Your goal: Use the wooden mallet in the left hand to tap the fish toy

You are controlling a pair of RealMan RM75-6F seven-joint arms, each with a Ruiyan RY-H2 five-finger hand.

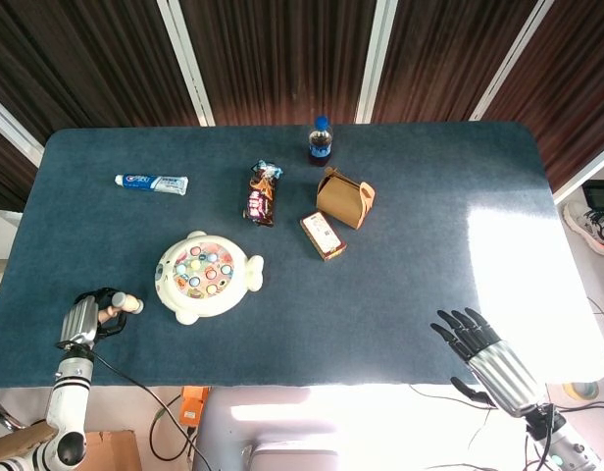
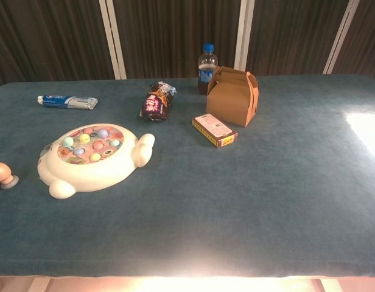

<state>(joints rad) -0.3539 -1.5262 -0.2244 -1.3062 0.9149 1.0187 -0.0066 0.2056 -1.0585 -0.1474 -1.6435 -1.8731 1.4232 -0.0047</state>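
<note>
Your left robot hand (image 1: 89, 316) grips the wooden mallet (image 1: 122, 305) beside the fish toy (image 1: 206, 275); right robot hand (image 1: 478, 350) spread, empty

Silver hands (image 1: 500, 370), black fingers (image 1: 457, 328)

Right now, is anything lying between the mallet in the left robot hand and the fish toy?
No. In the head view, only bare blue table cloth separates the wooden mallet held by the left robot hand from the fish toy.
</note>
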